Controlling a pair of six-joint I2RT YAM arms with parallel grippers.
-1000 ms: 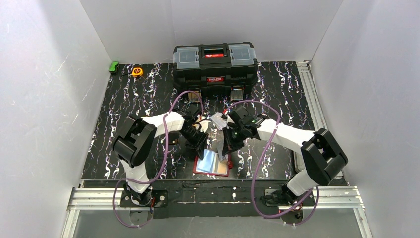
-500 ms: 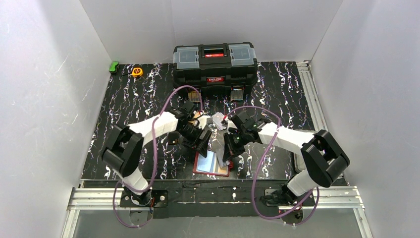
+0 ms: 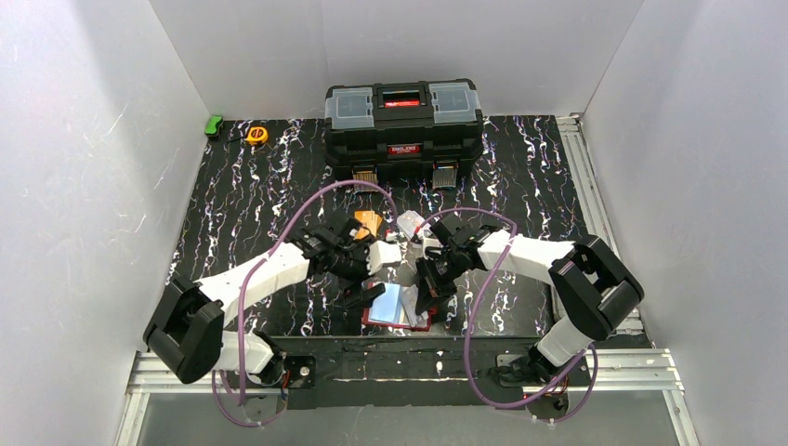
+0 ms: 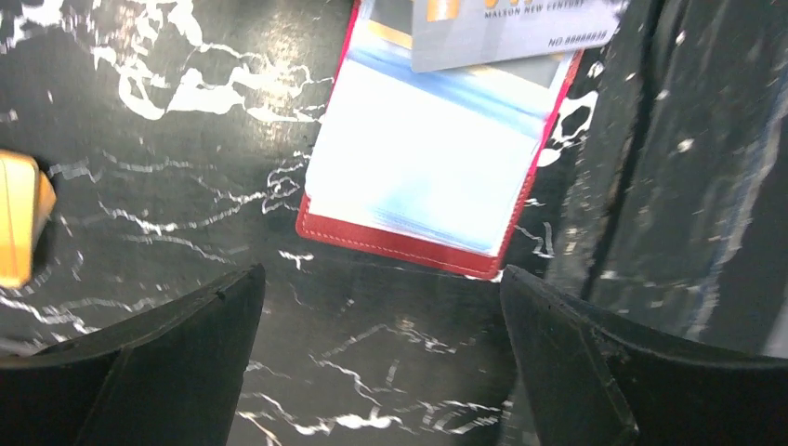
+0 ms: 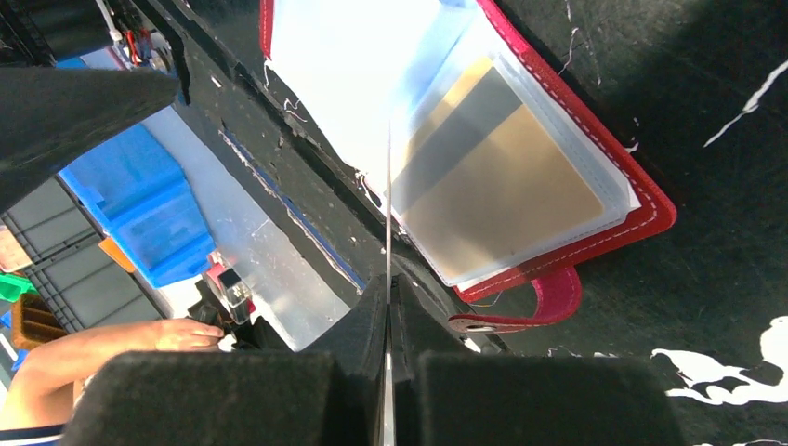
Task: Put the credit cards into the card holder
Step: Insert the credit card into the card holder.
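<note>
The left jaws hang wide open and empty just left of the open card holder (image 4: 400,249), which lies on the desk (image 3: 242,204) near its front edge. The right jaws, nearer, pinch 1 credit card (image 5: 387,200) edge-on right above its pockets.

Bright even light, with glare whitening the card holder (image 5: 655,209) pockets and blurred wrist-view foregrounds
</note>
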